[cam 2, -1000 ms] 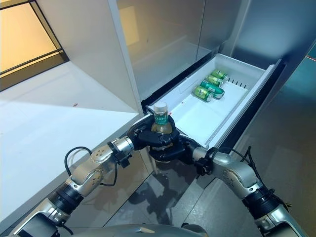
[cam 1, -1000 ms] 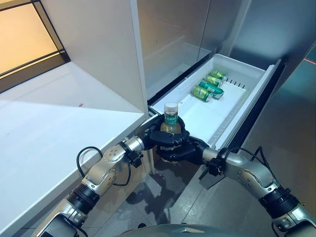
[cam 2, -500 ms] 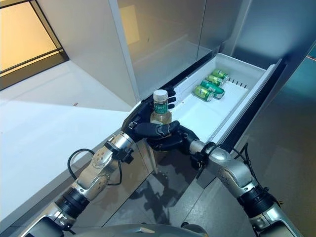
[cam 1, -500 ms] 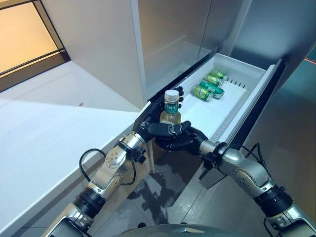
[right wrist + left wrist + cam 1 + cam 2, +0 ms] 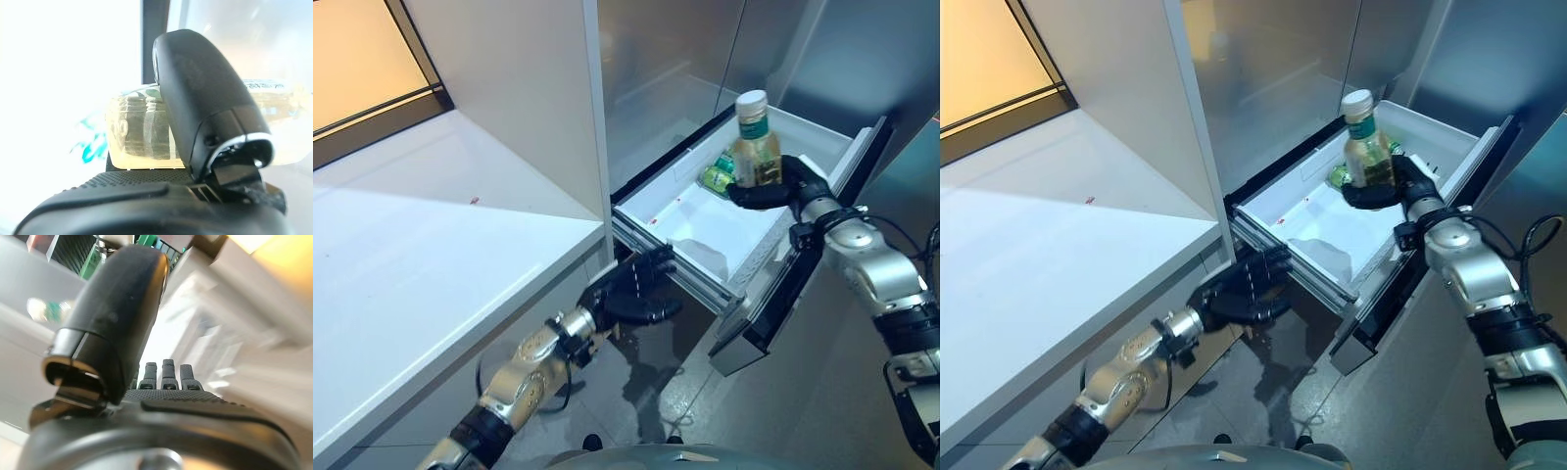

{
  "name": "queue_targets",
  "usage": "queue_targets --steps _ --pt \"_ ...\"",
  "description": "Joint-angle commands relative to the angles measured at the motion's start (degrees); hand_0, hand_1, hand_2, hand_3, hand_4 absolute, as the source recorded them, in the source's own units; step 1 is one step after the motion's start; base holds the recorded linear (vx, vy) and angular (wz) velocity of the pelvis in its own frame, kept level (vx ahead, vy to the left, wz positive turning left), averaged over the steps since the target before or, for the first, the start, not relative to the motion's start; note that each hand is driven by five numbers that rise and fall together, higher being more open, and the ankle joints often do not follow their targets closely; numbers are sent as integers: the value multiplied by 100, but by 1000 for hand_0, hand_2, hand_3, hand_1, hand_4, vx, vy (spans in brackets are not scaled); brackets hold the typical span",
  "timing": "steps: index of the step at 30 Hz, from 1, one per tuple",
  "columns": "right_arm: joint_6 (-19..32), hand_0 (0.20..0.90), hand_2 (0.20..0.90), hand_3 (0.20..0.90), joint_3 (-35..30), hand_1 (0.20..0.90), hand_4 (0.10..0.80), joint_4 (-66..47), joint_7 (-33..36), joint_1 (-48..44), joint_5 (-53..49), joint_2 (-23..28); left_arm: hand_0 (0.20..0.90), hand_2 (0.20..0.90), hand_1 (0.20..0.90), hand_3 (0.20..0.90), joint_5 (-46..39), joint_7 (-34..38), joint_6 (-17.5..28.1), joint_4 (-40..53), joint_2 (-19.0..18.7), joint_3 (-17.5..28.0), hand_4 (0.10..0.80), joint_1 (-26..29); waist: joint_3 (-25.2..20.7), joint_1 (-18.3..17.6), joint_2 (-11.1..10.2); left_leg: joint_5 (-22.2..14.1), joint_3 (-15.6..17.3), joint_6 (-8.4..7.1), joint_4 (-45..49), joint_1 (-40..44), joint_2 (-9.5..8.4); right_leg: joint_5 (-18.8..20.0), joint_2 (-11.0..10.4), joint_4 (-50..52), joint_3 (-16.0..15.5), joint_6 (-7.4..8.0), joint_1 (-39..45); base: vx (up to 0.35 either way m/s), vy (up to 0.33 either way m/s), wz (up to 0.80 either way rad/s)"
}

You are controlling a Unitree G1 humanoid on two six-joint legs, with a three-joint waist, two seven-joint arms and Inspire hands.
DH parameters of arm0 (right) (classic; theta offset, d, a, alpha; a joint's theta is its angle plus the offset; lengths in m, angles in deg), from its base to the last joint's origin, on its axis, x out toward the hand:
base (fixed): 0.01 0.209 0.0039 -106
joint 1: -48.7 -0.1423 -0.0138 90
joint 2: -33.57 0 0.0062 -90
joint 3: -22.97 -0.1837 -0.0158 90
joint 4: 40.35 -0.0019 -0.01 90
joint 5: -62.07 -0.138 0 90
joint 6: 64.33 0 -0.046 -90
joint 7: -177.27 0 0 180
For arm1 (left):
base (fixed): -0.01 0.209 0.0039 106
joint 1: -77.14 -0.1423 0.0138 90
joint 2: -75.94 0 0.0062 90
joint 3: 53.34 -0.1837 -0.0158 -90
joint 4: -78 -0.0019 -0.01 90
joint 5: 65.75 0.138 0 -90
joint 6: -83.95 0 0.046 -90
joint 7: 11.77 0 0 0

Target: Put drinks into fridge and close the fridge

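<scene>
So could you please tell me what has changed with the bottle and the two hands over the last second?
The left hand let go of the bottle and dropped back below the drawer's near corner, fingers open. The right hand alone now grips the bottle and has carried it up and out over the open drawer. The green cans lie where they were, and the drawer stays open.
</scene>
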Motion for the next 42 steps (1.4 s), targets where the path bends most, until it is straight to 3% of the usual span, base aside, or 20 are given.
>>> queue_targets --steps 1,5,12,16,19,25,32,40,42 --pt "1171 300 300 200 -70 300 100 301 29 -1750 -454 644 900 900 900 900 -1186 -804 -407 296 55 -306 800 -175 -388 281 -102 -675 119 266 510 -230 -274 -214 232 645 -218 42 -403 40 -5 11" --pt "1137 300 300 200 247 300 100 1180 -97 -2198 -411 747 900 900 900 900 -1313 -934 -837 -15 90 -300 800 -508 -347 434 -104 -663 63 254 535 -267 -280 -245 190 669 -338 23 -381 69 -20 15" --pt "852 300 300 200 756 300 100 2407 -240 -2717 181 733 900 900 900 900 -616 -716 -837 -1003 52 -162 800 -751 -214 684 -123 -689 -60 280 742 -434 -309 -285 116 767 -432 -9 -436 92 -42 14" --pt "654 300 300 200 994 300 100 3149 -241 -3103 639 771 900 900 900 900 280 -464 -423 -1763 -142 -19 800 -545 69 831 -100 -684 -177 316 982 -860 -321 -293 105 945 -389 -40 -788 -21 -81 16" --pt "591 300 300 200 1168 300 100 3523 -185 -3348 750 801 900 900 900 900 501 -301 -279 -2239 -257 147 800 -279 340 880 -61 -653 -216 344 1081 -1145 -318 -263 140 1013 -326 -66 -1046 -138 -68 6" --pt "-186 300 300 200 1522 300 100 3948 -594 -3457 1481 956 900 900 900 900 1196 299 -193 -3074 -348 688 800 119 900 972 -11 -553 -239 351 1318 -1680 -261 -165 221 1098 -324 -149 -1437 -104 -75 3" --pt "-657 300 300 200 1531 300 100 4244 -1197 -3227 2061 1013 900 900 900 900 1047 576 -425 -3508 -274 1261 800 282 1220 1069 15 -524 -304 311 1493 -1902 -265 -173 194 1218 -465 -210 -1582 -38 -45 2" --pt "-982 300 300 200 1685 300 100 4738 -1940 -3287 2768 1011 900 900 900 900 1036 521 -480 -3629 -244 1483 800 342 1405 1181 89 -504 -357 270 1601 -2015 -273 -199 133 1325 -571 -252 -1660 -27 -16 6" --pt "-993 420 420 340 1694 420 240 4853 -2025 -3302 2889 966 900 900 900 900 1068 489 -467 -3614 -237 1450 800 365 1442 1200 117 -500 -358 263 1624 -2045 -267 -205 114 1360 -589 -258 -1691 -34 -2 6"
